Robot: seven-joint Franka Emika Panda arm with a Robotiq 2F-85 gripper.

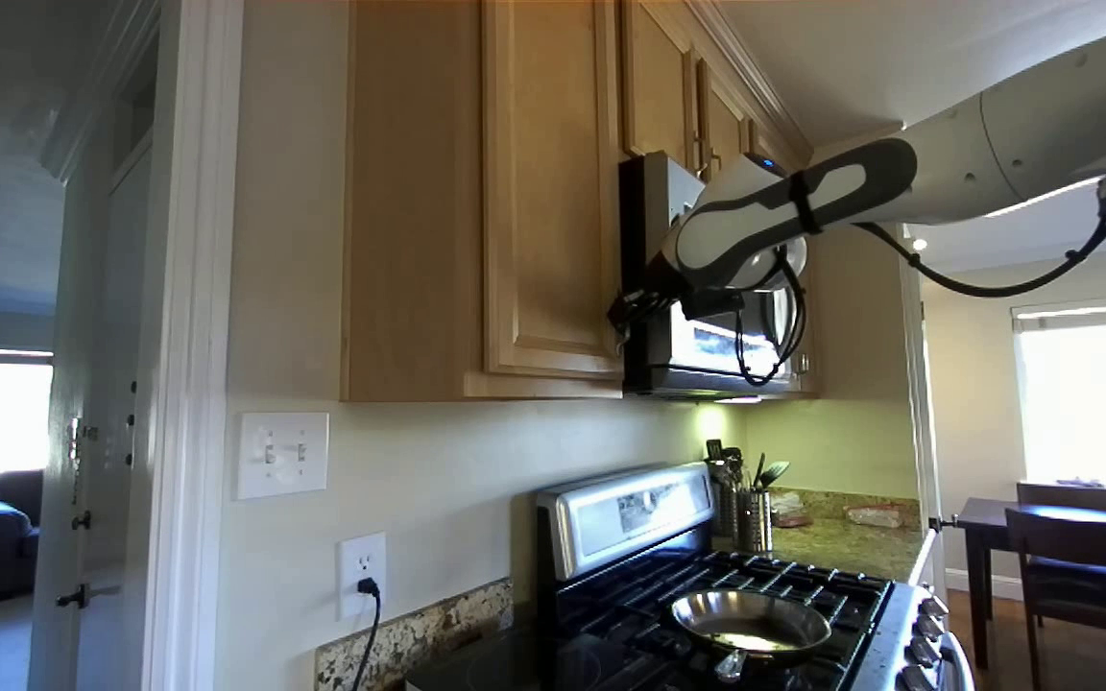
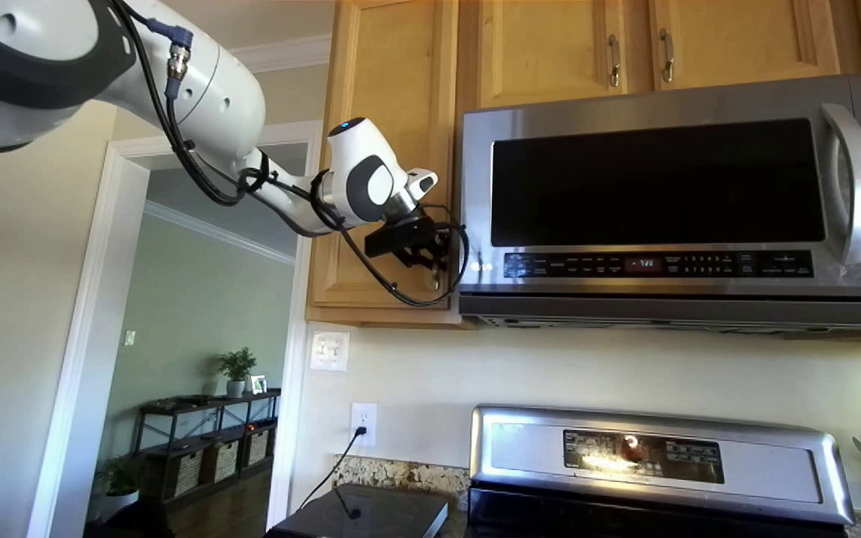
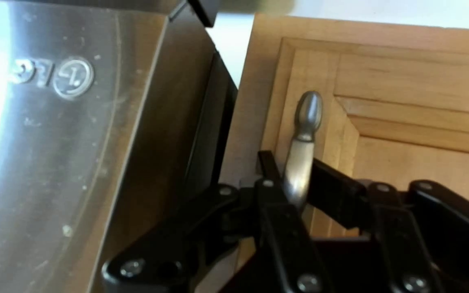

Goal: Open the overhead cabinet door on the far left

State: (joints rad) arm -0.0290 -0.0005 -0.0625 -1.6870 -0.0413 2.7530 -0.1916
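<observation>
The overhead cabinet door (image 1: 553, 182) is honey-coloured wood with a recessed panel and looks shut in both exterior views (image 2: 393, 82). In the wrist view the door (image 3: 421, 167) fills the right side, its bottom edge towards the top of the picture. Its slim metal handle (image 3: 308, 116) runs down between my gripper's (image 3: 293, 156) black fingers. The fingers stand apart on either side of the handle, with a thin gap at the left finger; the handle covers the right fingertip. My gripper (image 1: 622, 315) is at the door's lower right edge; in an exterior view cables partly hide the gripper (image 2: 434, 258).
A steel microwave (image 2: 655, 179) stands close beside the door and the gripper; its side (image 3: 169, 134) shows at left in the wrist view. Shorter wood doors (image 2: 550, 52) are above it. Below are a stove (image 1: 755, 557) with a pan (image 1: 750, 622) and a portable cooktop (image 2: 371, 512).
</observation>
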